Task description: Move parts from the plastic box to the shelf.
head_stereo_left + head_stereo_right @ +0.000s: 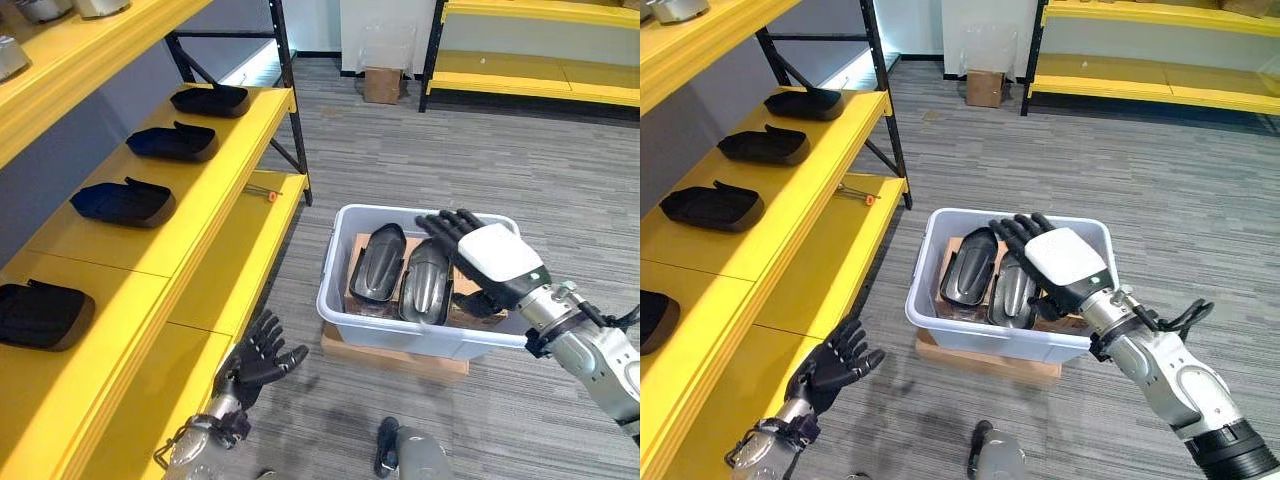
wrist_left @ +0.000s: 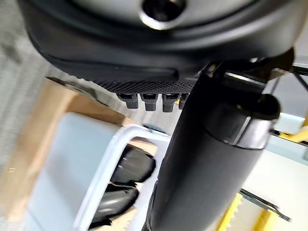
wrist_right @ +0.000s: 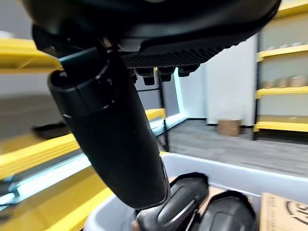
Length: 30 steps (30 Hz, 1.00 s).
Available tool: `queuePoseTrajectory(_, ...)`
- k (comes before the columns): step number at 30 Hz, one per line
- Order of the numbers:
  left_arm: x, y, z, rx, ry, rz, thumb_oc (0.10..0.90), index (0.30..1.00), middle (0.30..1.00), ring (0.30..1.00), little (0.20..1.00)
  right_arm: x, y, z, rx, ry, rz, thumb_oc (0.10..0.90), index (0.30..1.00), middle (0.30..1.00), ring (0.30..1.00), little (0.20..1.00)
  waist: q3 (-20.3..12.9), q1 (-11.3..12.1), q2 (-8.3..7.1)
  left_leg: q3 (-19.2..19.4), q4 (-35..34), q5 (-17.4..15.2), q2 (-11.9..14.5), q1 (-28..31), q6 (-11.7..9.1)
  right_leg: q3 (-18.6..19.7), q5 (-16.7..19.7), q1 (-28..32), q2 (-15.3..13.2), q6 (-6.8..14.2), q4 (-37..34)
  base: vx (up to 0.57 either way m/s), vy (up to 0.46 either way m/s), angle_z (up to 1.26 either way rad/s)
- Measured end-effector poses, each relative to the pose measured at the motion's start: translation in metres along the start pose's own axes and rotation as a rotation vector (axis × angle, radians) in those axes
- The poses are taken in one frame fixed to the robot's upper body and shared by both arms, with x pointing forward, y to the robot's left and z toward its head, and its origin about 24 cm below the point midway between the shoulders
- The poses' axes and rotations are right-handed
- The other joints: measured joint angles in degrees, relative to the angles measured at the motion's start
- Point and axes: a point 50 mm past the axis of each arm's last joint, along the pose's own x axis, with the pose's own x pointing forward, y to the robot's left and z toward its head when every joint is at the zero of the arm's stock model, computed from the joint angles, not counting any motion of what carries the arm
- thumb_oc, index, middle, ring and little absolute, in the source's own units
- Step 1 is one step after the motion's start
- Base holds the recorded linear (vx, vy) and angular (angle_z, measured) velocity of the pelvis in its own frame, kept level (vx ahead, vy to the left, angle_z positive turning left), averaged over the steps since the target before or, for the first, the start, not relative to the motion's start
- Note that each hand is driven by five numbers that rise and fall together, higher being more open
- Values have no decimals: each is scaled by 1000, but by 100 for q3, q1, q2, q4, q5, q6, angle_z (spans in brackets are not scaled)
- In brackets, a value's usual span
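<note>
Running along your left side, the yellow shelf (image 1: 215, 190) is the biggest thing here, and its middle level carries four dark parts in a row: the nearest (image 1: 40, 315), the next one (image 1: 122, 203), a third (image 1: 172, 143) and the farthest (image 1: 210, 100). Each lies flat with its long axis across the shelf board, well apart from its neighbours. On the lower level you can see a small tool with an orange tip (image 1: 262, 194).

The plastic box (image 1: 420, 340) sits on the grey floor to the right of the shelf, resting on a flat cardboard piece (image 1: 395, 357). Inside it, two parts stand side by side, touching or nearly so: the left one (image 1: 377, 263) and the right one (image 1: 427, 282), both with their long axes running from the near wall toward the far wall, leaning slightly right at the top.

Your right hand (image 1: 1065, 262) is over the box with the palm down and the fingers spread fairly straight, reaching across the upper end of the right-hand part; you cannot tell whether the fingertips touch it. It grips nothing.

Your left hand (image 1: 262, 356) hangs low beside the shelf's edge, fingers loosely spread and holding nothing.

A cardboard box (image 1: 382, 84) stands far off by the wall.
</note>
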Motion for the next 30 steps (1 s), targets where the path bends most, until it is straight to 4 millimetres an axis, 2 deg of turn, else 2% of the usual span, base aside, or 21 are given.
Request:
queuePoseTrajectory(2, 5, -3, 5, 15, -16, -18, 900, 1000, 1000, 1000, 1000, 6, -2, 7, -28, -68, 4, 900, 1000, 1000, 1000, 1000, -2, 147, -5, -394, -23, 12, -105, 21, 40, 143, -12, -126, 34, -12, 89, 105, -49, -37)
queuePoseTrajectory(5, 11, -8, 8, 56, -13, -50, 900, 1000, 1000, 1000, 1000, 9, -1, 11, -28, -86, 14, 900, 1000, 1000, 1000, 1000, 0, 124, 0, -422, 202, 23, -101, -143, 41, 168, 39, -87, -11, 1, 2, 117, 10, 5)
queuePoseTrajectory(6, 11, -12, 6, 55, -5, -67, 900, 1000, 1000, 1000, 1000, 10, 1, 10, -24, -74, 22, 900, 1000, 1000, 1000, 1000, 5, 150, -10, -451, 518, 25, -58, -323, 45, 176, 142, 45, -40, -6, -174, 172, 106, 22)
queuePoseTrajectory(7, 10, -13, 4, 53, 2, -77, 900, 1000, 1000, 1000, 1000, 10, 1, 10, -15, -65, 15, 900, 1000, 1000, 1000, 1000, 21, 135, -46, -534, 564, -169, -118, -444, -45, 210, 271, 132, -75, 28, -381, 156, 112, 19)
queuePoseTrajectory(8, 9, -13, 4, 53, 2, -82, 900, 1000, 1000, 1000, 1000, 11, 2, 11, -4, -58, 2, 900, 1000, 1000, 1000, 1000, 35, 136, -69, -679, 460, -350, -232, -519, -29, 235, 392, 176, -69, 59, -563, 101, 87, 1)
queuePoseTrajectory(9, 8, -13, 4, 53, 2, -84, 900, 1000, 1000, 1000, 1000, 13, 3, 12, 9, -54, -10, 900, 1000, 1000, 1000, 1000, 11, 178, -22, -785, 246, -401, -363, -558, 17, 277, 528, 208, -58, 81, -750, 125, 118, -32)
queuePoseTrajectory(10, 7, -15, 3, 51, 3, -92, 900, 1000, 1000, 1000, 1000, 13, 6, 12, -10, -54, -5, 900, 1000, 1000, 1000, 1000, 7, 275, 123, -842, -324, -317, -603, -530, 114, 251, 708, 221, 45, 154, -1048, 150, 137, -57)
queuePoseTrajectory(11, 6, -13, 3, 52, 4, -92, 900, 1000, 1000, 1000, 1000, 13, 8, 13, -9, -55, 1, 900, 1000, 1000, 1000, 1000, 21, 355, 115, -822, -399, -138, -620, -451, 71, 247, 722, 236, 63, 167, -1106, 194, 161, -63)
queuePoseTrajectory(12, 5, -11, 3, 53, 12, -85, 900, 1000, 1000, 1000, 1000, 12, 12, 14, 3, -56, 12, 900, 1000, 1000, 1000, 1000, 24, 381, 100, -696, -478, -104, -622, -360, 89, 94, 715, 369, 54, 178, -1317, 132, 88, -45)
queuePoseTrajectory(13, 3, -10, 3, 59, 15, -87, 900, 1000, 1000, 1000, 1000, 10, 15, 15, 9, -56, 20, 900, 1000, 1000, 1000, 1000, 29, 437, 101, -653, -535, -97, -598, -294, 92, -75, 625, 434, -2, 187, -1211, 158, 94, -32)
queuePoseTrajectory(14, 2, -7, 5, 80, 22, -93, 900, 1000, 1000, 1000, 1000, 7, 20, 17, 24, -54, 32, 900, 1000, 1000, 1000, 1000, 27, 452, -19, -574, -534, -110, -661, -172, 78, -177, 478, 449, -171, 208, -812, 117, 75, -12)
queuePoseTrajectory(15, -1, -3, 8, 101, 30, -90, 900, 1000, 1000, 1000, 1000, 5, 25, 19, 45, -51, 43, 900, 1000, 1000, 1000, 1000, -16, 438, -175, -583, -535, -158, -802, -88, 64, -171, 468, 581, -264, 301, -800, 142, 99, -3)
queuePoseTrajectory(16, -2, -1, 9, 112, 33, -88, 900, 1000, 1000, 1000, 1000, 4, 28, 20, 55, -44, 45, 900, 1000, 1000, 1000, 1000, -44, 425, -176, -596, -551, -144, -795, -77, 98, -172, 562, 636, -222, 400, -939, 96, 65, -2)
queuePoseTrajectory(18, 0, -1, 13, 121, 22, -92, 900, 1000, 1000, 1000, 1000, 4, 30, 19, 76, -7, 35, 900, 1000, 1000, 1000, 1000, -45, 432, -177, -575, -588, -129, -834, -122, 145, -101, 788, 640, -175, 375, -1161, 71, 32, -12)
queuePoseTrajectory(21, 0, -3, 14, 119, 16, -99, 900, 1000, 1000, 1000, 1000, 4, 34, 16, 100, 56, 33, 900, 1000, 1000, 1000, 1000, -45, 415, -172, -545, -599, -106, -874, -142, 137, -103, 918, 687, -163, 412, -1377, 17, -23, -6)
queuePoseTrajectory(23, 1, -4, 16, 121, 6, -103, 900, 1000, 1000, 1000, 1000, 3, 40, 14, 187, 137, -4, 900, 1000, 1000, 1000, 1000, -45, 402, -172, -548, -634, -112, -877, -114, 147, -113, 1014, 804, -123, 427, -1590, -5, -55, 2)
queuePoseTrajectory(30, 2, -7, 18, 150, 13, -116, 900, 1000, 1000, 1000, 1000, 5, 54, 17, 369, 269, -58, 900, 1000, 1000, 1000, 1000, -45, 410, -117, -567, -638, -128, -836, -45, 172, -136, 1034, 937, -61, 432, -1723, -12, -128, 0)
